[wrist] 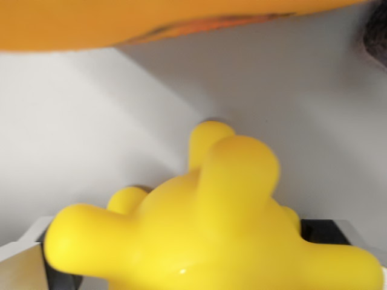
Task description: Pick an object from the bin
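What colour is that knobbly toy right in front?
Bright yellow toy, glossy; seen in the wrist view.

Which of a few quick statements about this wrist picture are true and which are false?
1. A yellow toy with rounded knobs fills the lower middle. True.
2. The toy is blue. False: it is bright yellow.
3. An orange object runs along the top edge. True.
4. The surface behind the toy is black. False: it is pale grey-white.
5. The picture clearly shows the pincer open. False: grey pieces sit beside the toy at the bottom, but open or shut cannot be told.
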`<state>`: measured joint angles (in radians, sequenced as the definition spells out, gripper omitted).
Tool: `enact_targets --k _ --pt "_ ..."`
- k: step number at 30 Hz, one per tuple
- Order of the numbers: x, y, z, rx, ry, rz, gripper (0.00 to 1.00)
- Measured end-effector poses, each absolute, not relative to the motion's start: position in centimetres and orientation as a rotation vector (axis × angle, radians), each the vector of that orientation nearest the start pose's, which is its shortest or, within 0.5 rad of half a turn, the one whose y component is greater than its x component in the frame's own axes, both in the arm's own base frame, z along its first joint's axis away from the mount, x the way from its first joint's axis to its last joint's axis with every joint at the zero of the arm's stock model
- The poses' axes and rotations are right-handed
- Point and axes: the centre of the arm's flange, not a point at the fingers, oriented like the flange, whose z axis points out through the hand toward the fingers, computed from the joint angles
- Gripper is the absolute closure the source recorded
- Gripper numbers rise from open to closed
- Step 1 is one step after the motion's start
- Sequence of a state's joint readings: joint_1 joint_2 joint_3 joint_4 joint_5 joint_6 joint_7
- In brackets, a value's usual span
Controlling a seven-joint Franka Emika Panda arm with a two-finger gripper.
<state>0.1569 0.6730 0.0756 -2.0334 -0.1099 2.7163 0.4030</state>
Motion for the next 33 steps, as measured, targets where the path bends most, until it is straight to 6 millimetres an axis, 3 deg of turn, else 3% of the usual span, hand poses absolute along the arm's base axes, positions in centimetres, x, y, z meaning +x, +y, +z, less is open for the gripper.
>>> enact_targets --k 18,33 --pt "57.0 14.0 10.9 -3.134 0.136 -0.017 1.00" --pt "57.1 14.0 12.1 -3.135 0.135 -0.024 1.00"
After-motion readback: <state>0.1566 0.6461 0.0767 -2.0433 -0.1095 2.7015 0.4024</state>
